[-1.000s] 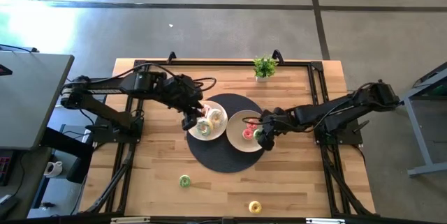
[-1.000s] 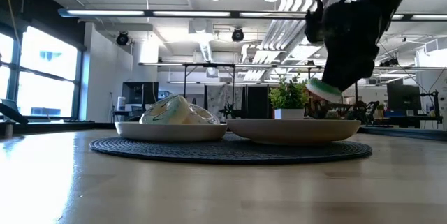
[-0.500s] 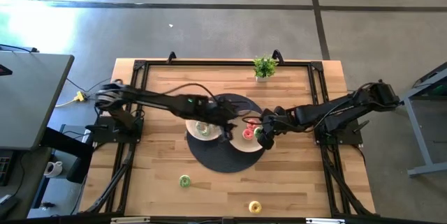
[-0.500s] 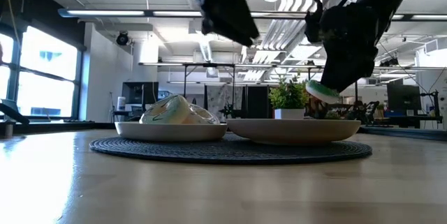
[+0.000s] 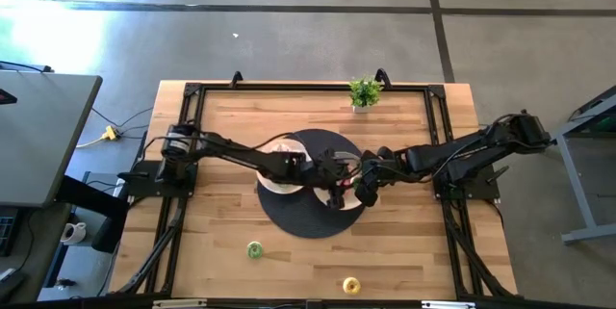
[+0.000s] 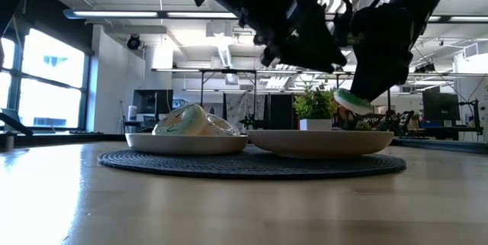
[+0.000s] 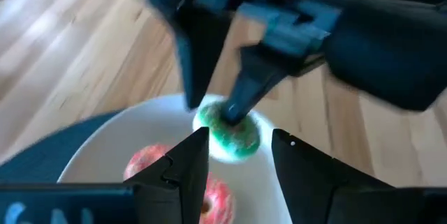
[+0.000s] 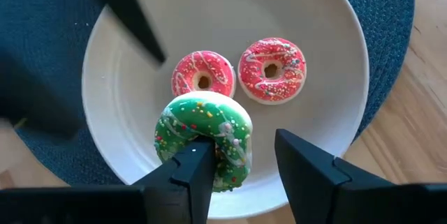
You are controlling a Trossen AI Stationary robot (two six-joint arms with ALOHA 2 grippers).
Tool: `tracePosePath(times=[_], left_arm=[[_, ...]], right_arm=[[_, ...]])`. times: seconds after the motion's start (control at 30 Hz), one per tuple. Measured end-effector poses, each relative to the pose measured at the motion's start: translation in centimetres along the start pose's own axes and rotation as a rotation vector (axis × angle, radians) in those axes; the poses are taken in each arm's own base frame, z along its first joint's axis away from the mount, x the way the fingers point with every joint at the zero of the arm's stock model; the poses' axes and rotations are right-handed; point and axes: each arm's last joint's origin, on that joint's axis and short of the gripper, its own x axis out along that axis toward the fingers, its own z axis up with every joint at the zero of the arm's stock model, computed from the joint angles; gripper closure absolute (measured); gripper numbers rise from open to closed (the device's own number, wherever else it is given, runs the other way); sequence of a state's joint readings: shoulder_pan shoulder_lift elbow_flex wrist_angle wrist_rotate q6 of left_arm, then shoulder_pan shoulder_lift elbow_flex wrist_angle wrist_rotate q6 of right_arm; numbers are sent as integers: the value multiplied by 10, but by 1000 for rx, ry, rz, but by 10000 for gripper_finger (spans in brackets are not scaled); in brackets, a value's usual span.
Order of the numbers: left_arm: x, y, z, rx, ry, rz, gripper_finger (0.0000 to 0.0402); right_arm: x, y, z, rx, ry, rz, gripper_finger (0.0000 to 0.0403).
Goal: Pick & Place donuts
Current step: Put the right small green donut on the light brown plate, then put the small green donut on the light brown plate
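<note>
A green sprinkled donut (image 8: 202,130) hangs in my right gripper (image 8: 241,144), which hovers above the right white plate (image 8: 140,140). Two pink donuts (image 8: 204,74) (image 8: 272,70) lie flat on that plate. My left gripper (image 7: 241,137) is open and reaches over the same plate from the table's left, with its fingers on either side of the green donut (image 7: 227,132), short of touching it. Several donuts (image 6: 191,120) are piled on the left plate (image 6: 187,143). A green donut (image 5: 254,249) and a yellow donut (image 5: 351,286) lie on the bare wood near the table's near edge. My right gripper holds the green donut by its ring beside the hole (image 8: 209,144), coming from above. In the left wrist view one finger (image 7: 244,91) reaches into the donut's middle. How the other finger meets it stays hidden behind the donut. The donut hangs tilted, clear of the plate (image 6: 352,100).
Both plates sit on a round dark mat (image 5: 289,218) at mid-table. A small potted plant (image 5: 364,92) stands by the far edge. My two arms meet closely over the right plate (image 5: 339,203). Bare wood lies near the table's near edge and left side.
My left arm has swung from above the left plate toward the table's right and has stretched out across the mat until its gripper is over the right plate, next to my right gripper. The green donut has stayed where it was.
</note>
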State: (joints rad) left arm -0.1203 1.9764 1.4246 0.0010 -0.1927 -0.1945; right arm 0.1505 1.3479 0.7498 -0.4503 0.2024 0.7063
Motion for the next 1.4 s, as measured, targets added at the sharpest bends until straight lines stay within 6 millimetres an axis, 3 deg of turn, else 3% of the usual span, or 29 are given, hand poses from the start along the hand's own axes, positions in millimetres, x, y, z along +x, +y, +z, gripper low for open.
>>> tracePosePath(times=[0.33, 0.83, 1.03, 1.2, 1.4], left_arm=[[21, 0, -16, 9, 13, 6, 246], [25, 10, -25, 8, 97, 16, 246], [24, 10, -27, 9, 122, 11, 246], [23, 11, -27, 14, 142, 6, 246], [-3, 9, -13, 3, 190, -69, 246]], right_arm=[[0, 1, 1, 34, -10, 22, 260], [-2, 11, 9, 4, -42, 162, 261], [-2, 9, 6, 6, -5, 141, 261], [-1, 0, -2, 30, 46, 23, 261], [-1, -2, -4, 10, 73, 14, 261]])
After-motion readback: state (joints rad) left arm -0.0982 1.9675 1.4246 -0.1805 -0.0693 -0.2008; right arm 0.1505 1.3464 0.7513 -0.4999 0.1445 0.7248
